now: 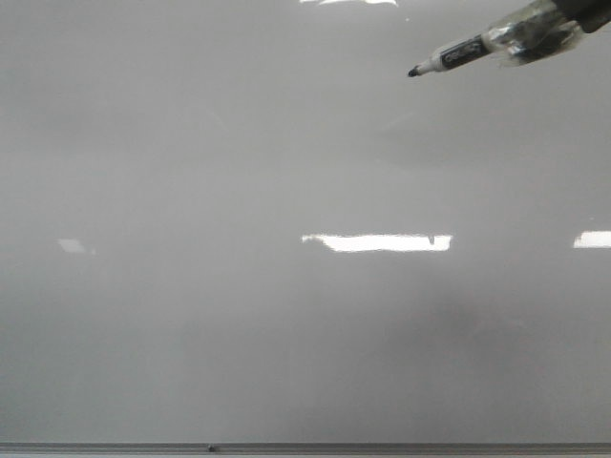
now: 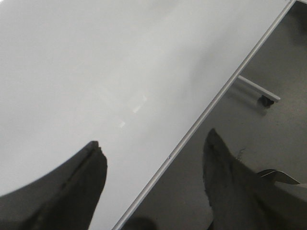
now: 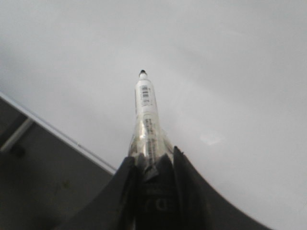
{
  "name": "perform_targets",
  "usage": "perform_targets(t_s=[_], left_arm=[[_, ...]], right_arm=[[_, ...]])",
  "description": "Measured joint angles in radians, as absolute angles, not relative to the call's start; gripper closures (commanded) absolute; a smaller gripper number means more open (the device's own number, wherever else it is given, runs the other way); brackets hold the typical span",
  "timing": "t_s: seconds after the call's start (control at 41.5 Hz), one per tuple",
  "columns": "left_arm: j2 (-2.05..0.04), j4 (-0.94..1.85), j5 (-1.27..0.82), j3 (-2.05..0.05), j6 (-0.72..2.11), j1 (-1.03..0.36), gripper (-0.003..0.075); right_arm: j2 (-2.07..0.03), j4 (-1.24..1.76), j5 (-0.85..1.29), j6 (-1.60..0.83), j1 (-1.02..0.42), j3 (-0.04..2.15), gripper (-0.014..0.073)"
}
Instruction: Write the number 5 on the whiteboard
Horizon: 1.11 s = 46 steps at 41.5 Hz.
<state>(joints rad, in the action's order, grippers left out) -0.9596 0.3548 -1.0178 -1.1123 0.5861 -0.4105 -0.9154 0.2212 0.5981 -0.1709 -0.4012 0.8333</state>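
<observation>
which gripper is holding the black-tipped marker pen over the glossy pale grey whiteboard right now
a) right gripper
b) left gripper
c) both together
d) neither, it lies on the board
a: in the right wrist view the right gripper is shut on the black-tipped marker pen, tape wrapped near the grip, while the left gripper is open and empty beside the glossy pale grey whiteboard, which bears no writing yet.

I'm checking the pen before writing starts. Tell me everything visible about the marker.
The slim white-barrelled marker has a black tip, uncapped, and printed black label text. Clear tape wraps its rear end, which is clamped in the right hand. In the front view it enters from the upper right, tip pointing left and slightly down, over the blank whiteboard.
</observation>
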Motion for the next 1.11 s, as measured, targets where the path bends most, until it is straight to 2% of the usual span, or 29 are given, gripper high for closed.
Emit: perform_targets(t_s=[0.145, 0.313, 1.108], left_arm=[[-0.932, 0.355, -0.973, -1.08, 0.584, -0.402, 0.0292], [-0.932, 0.355, -0.936, -1.078, 0.583, -0.402, 0.0292], [-0.932, 0.355, -0.901, -1.078, 0.583, -0.402, 0.0293]], right_arm=[[-0.849, 0.221, 0.386, -0.151, -0.414, 0.68, 0.0664], [-0.897, 0.221, 0.274, -0.145, -0.423, 0.65, 0.0664], [-1.226, 0.223, 0.189, -0.143, -0.423, 0.857, 0.0664]])
